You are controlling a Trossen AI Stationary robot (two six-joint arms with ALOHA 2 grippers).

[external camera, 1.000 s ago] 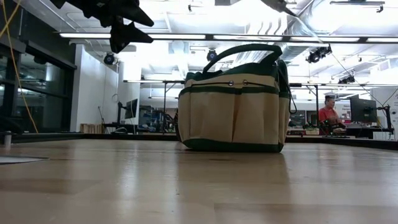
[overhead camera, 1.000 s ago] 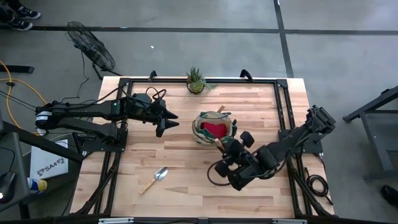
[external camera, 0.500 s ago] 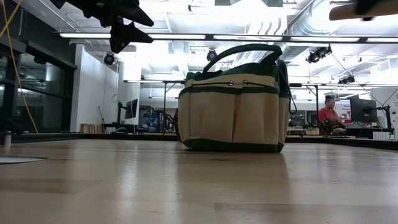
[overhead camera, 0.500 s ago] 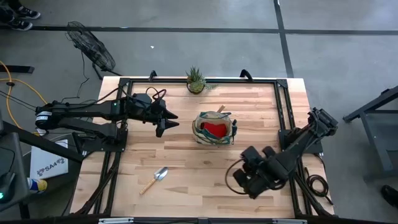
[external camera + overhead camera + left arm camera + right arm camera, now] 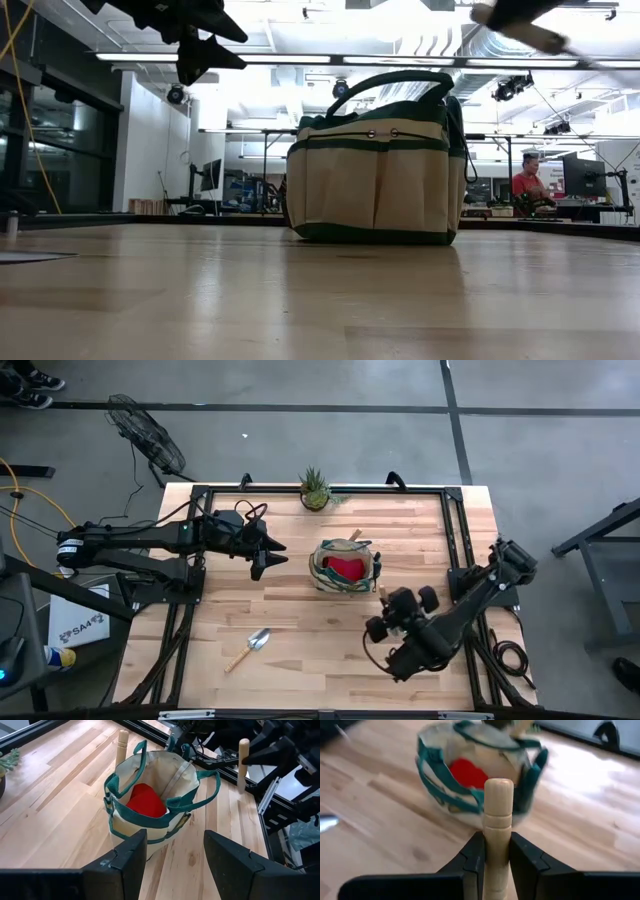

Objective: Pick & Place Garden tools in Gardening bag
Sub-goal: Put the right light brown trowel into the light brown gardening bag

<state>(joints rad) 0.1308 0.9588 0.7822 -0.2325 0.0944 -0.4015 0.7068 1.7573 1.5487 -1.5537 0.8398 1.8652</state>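
The gardening bag, tan with green trim, stands upright at mid-table with a red glove inside. A wooden handle sticks up at its far rim. A silver trowel lies flat on the near left of the table. My right gripper hovers just near and right of the bag, shut on a wooden-handled tool with a metal head. My left gripper hangs open above the table, left of the bag, holding nothing. My right gripper pinches the tool's wooden handle between its two fingers, a little below the rounded free end. That end sticks out past the fingertips toward the bag. The tool is lifted clear of the table; its metal head is partly in sight.
A spiky green potted plant stands at the table's far edge, behind the bag. Black frame rails run along the table's sides. Bare wood lies between the trowel and the bag.
My right gripper has drawn back from the bag's near right rim toward the table's near right and rolled its wrist. The tool's handle end now points at the bag. The bag and the trowel have stayed where they were.
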